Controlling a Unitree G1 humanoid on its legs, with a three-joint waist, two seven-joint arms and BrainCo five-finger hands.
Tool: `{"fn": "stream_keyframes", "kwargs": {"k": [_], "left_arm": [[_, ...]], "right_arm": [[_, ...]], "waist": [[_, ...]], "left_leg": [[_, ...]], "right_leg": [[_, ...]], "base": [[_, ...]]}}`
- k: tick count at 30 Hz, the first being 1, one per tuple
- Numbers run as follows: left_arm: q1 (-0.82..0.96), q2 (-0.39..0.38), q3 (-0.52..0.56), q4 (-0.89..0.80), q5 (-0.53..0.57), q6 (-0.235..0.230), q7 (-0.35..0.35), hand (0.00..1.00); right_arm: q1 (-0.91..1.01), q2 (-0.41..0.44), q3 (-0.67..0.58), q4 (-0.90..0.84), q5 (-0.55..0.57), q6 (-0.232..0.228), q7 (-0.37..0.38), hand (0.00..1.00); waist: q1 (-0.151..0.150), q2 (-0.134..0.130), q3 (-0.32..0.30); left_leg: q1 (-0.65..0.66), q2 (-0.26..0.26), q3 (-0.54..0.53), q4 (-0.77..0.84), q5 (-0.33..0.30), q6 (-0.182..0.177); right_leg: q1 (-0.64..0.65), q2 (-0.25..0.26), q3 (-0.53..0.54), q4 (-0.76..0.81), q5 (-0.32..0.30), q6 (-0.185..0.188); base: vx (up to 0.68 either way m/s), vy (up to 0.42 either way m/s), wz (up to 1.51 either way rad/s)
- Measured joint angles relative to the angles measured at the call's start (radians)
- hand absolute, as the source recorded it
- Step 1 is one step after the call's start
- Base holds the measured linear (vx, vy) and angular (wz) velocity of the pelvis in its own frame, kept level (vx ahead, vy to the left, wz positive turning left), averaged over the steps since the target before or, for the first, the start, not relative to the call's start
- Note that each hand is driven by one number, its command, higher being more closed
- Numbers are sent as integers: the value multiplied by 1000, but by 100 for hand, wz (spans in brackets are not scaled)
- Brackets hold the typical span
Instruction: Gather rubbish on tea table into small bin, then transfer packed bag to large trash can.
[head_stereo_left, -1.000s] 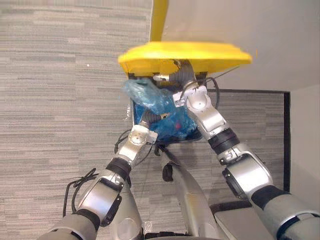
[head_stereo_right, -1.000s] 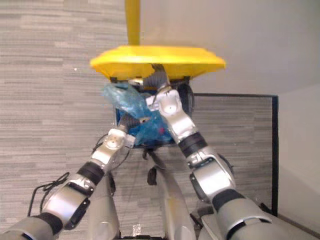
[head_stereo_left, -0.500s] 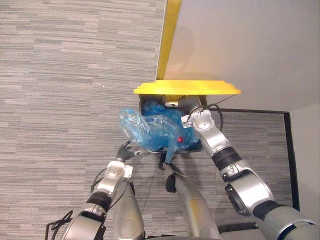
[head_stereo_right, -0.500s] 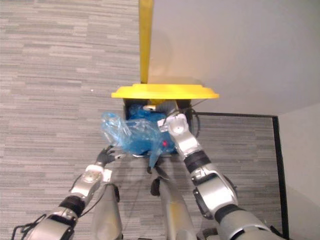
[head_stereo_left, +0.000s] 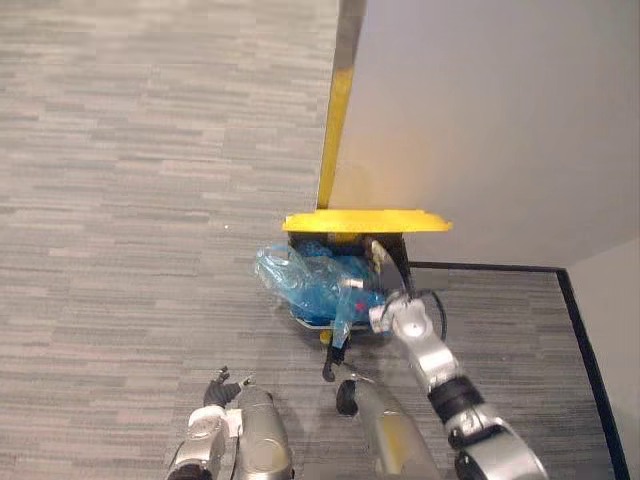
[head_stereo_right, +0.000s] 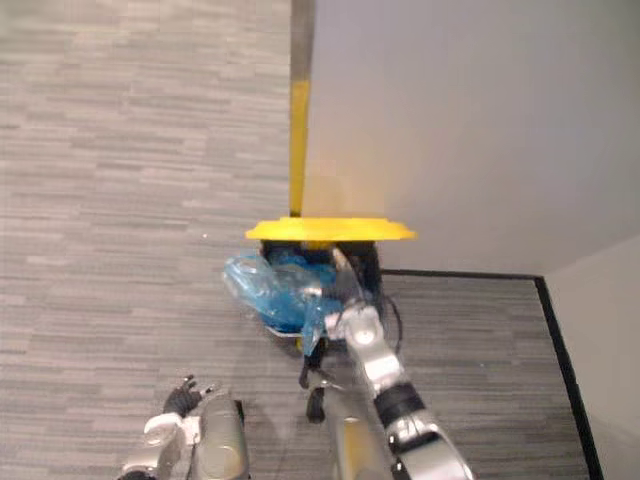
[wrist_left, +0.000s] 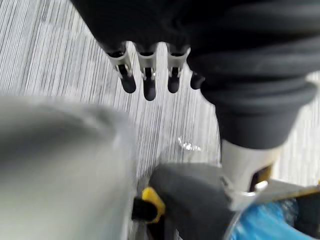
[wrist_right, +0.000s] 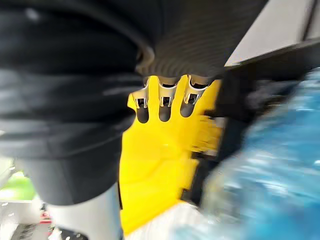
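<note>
The large trash can has a raised yellow lid (head_stereo_left: 366, 220) over a dark body (head_stereo_left: 398, 248) and stands against the wall. A blue rubbish bag (head_stereo_left: 310, 280) lies in its opening and bulges out over the front rim toward the left. My right hand (head_stereo_left: 381, 259) reaches to the can's mouth just under the lid, beside the bag. In the right wrist view its fingers (wrist_right: 161, 106) are straight and hold nothing, with the lid (wrist_right: 160, 160) and the bag (wrist_right: 280, 165) past them. My left hand (head_stereo_left: 214, 396) hangs low over the carpet, away from the bag, with relaxed, empty fingers (wrist_left: 148, 86).
A grey wall (head_stereo_left: 480, 110) rises behind the can, with a yellow strip (head_stereo_left: 336, 140) down its corner. A black border line (head_stereo_left: 500, 268) runs along the floor to the right. Grey striped carpet (head_stereo_left: 120, 200) spreads out to the left.
My left hand has moved away from the bag to the left. The bag stays in the can's mouth with my right hand beside it. The camera has pulled back.
</note>
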Motion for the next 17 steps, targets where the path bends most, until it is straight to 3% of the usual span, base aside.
{"fn": "stream_keyframes", "kwargs": {"k": [1,2,3,4,6,7,8,9,10,11,12,13,14,17], "left_arm": [[-1,-4,0,17,3,2,-1,0],[-3,-6,-1,24,4,5,-2,0],[-3,-11,-7,31,12,10,-2,0],[3,1,-7,31,29,15,-5,0],[3,-28,-2,33,36,27,-2,0],[28,-57,1,29,42,26,-4,0],[37,-51,13,23,60,31,-2,0],[35,-51,16,24,61,32,-2,0],[20,-59,35,39,64,31,-1,0],[20,-84,28,56,75,33,-5,0],[25,-94,29,59,78,32,-6,0],[35,-104,29,74,79,31,-8,0],[35,-96,29,98,79,34,-10,0],[34,-70,30,127,79,37,-10,0]], "right_arm": [[31,7,-8,36,-11,-2,3,0],[46,10,-14,62,-13,-2,5,0],[82,17,-34,131,-30,0,9,0],[157,47,-92,250,-62,2,12,0],[163,38,-149,348,-88,10,13,0],[189,27,-205,392,-87,15,13,0],[204,35,-242,407,-100,14,8,0],[212,35,-252,417,-103,14,4,0],[225,34,-280,459,-120,22,4,0],[230,17,-321,504,-128,32,2,0],[232,9,-339,515,-124,33,2,0],[227,2,-373,553,-126,39,-2,0],[220,-7,-405,569,-124,42,-2,0],[226,-15,-440,576,-123,44,-3,0]], "waist": [[-14,-1,-4],[-19,-2,-5],[-30,-15,-15],[-53,-42,-41],[-49,7,-61],[-40,11,-66],[-61,-21,-87],[-64,-35,-96],[-62,-48,-116],[-60,-20,-149],[-62,-19,-163],[-59,-2,-184],[-66,2,-186],[-74,11,-189]], "left_leg": [[14,1,3,-30,29,-17],[26,1,5,-47,41,-20],[50,-3,4,-75,61,-32],[56,-34,-7,-70,62,-38],[49,-44,12,-78,68,-2],[105,-63,73,-178,92,32],[143,-91,105,-238,122,34],[148,-101,108,-244,126,30],[143,-103,104,-250,136,13],[144,-102,87,-315,163,23],[146,-107,87,-343,177,30],[177,-125,96,-445,232,33],[220,-139,119,-527,283,29],[270,-145,144,-605,318,24]], "right_leg": [[-21,-34,7,152,-23,-51],[-24,-54,13,239,-44,-63],[-1,-97,42,393,-115,-46],[106,-98,100,301,-285,-23],[148,-56,66,151,-228,23],[148,-105,33,342,-269,-27],[224,-173,68,388,-292,16],[267,-185,93,342,-320,58],[327,-150,115,192,-384,55],[339,-118,109,88,-330,51],[343,-111,114,59,-310,47],[348,-92,141,-18,-258,39],[354,-85,159,-59,-219,30],[388,-69,171,-126,-178,28]], "base": [[-127,-126,1],[2,-162,31],[-7,-231,46],[-14,-237,31],[-51,-110,-30],[-31,-19,-63],[11,5,-47],[3,-106,-5],[-18,-125,-6],[-21,-129,-18],[21,-57,-48],[106,-11,-56],[134,-11,-52],[76,6,-26]]}}
